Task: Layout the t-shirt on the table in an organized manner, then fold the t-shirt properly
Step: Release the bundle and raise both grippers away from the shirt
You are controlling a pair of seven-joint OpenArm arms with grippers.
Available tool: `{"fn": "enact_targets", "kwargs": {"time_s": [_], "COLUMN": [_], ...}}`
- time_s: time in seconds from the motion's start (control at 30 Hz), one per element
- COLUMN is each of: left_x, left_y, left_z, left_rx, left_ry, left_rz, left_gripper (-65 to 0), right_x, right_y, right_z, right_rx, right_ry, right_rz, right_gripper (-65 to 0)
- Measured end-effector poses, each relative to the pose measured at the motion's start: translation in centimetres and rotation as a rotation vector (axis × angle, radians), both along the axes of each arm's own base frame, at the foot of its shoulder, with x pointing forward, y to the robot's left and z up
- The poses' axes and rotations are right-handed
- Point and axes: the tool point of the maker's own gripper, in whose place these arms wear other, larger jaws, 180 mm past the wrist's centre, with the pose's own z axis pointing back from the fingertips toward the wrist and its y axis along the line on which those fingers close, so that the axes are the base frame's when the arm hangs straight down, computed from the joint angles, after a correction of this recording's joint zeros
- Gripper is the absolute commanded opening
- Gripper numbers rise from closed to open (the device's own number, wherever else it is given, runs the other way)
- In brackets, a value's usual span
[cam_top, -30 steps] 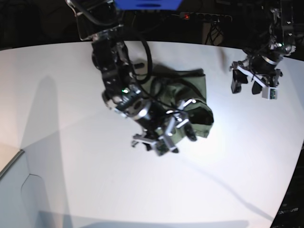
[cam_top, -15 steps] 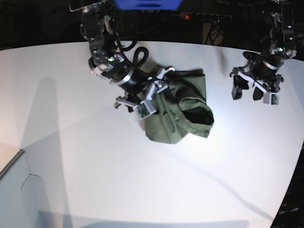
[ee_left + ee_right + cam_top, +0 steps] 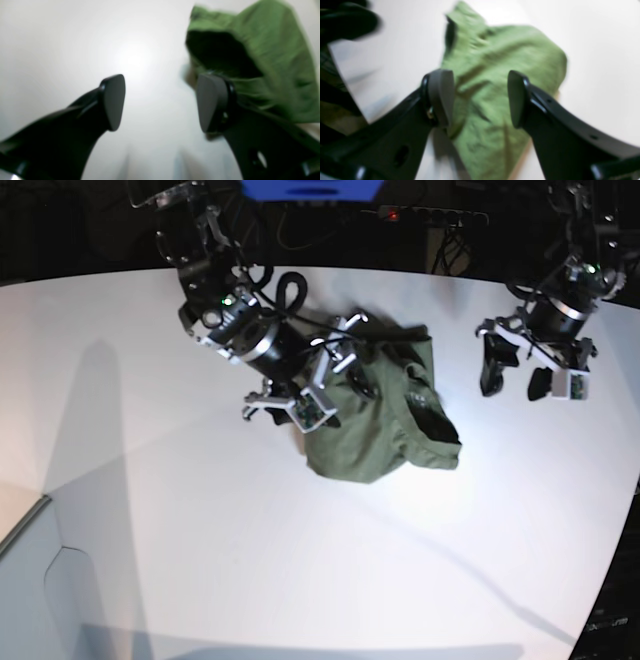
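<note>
We are seeing the t-shirt (image 3: pixel 385 420) lying bunched on the table (image 3: pixel 200 560), toward its far side; the right gripper (image 3: pixel 318 388) is hanging over its left part, the left gripper (image 3: pixel 515 375) well apart to its right.

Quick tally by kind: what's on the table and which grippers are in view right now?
Garments: 1, the t-shirt, bunched on the table
Grippers: 2, the right gripper and the left gripper, jaws open on both
Total: 3
</note>
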Motion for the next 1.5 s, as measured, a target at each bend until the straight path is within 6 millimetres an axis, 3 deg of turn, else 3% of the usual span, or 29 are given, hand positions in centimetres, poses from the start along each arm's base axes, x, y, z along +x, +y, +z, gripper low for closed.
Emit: {"fn": "enact_targets", "kwargs": {"time_s": [0.17,0.3,0.4,0.47,0.6,0.77,0.9,1.03,1.23,1.5], "left_x": [-0.4,0.7,0.7,0.3,-0.1,-0.5,-0.3,-0.5,-2.0,-2.3], "left_y": [-4.8,-9.2,-11.9,-11.9,-9.3,-3.2,-0.7,-1.9,-7.4,-8.4], "left_z": [-0.6,-0.3,-1.3,-2.2,-3.4,-3.4,-3.8,-3.6,-4.6,-5.0], "left_rx": [-0.095,-0.147,-0.187,-0.188,-0.143,-0.089,-0.07,-0.091,-0.153,-0.15], "left_ry": [0.013,-0.009,0.02,0.046,0.082,0.079,0.081,0.077,0.12,0.133], "left_rz": [-0.049,-0.139,-0.191,-0.188,-0.15,-0.012,0.055,0.034,-0.079,-0.109], "left_gripper": [-21.6,-21.6,-21.6,-21.6,-21.6,-21.6,-21.6,-21.6,-21.6,-21.6], "right_x": [1.1,1.3,1.6,1.9,2.0,2.0,2.0,1.8,1.7,1.7], "right_y": [-2.0,-3.4,-4.0,-4.5,-5.3,-5.3,-5.3,-5.3,-5.3,-5.3], "right_z": [-1.0,-1.4,-1.4,-1.3,-1.6,-1.6,-1.9,-2.7,-2.8,-2.8], "right_rx": [-0.01,-0.02,-0.019,-0.021,-0.03,-0.031,-0.031,-0.037,-0.037,-0.037], "right_ry": [0.023,0.033,0.031,0.028,0.031,0.033,0.04,0.063,0.065,0.065], "right_rz": [-0.066,-0.102,-0.121,-0.135,-0.152,-0.152,-0.152,-0.151,-0.149,-0.149], "right_gripper": [-30.7,-30.7,-30.7,-30.7,-30.6,-30.6,-30.6,-30.6,-30.6,-30.6]}}
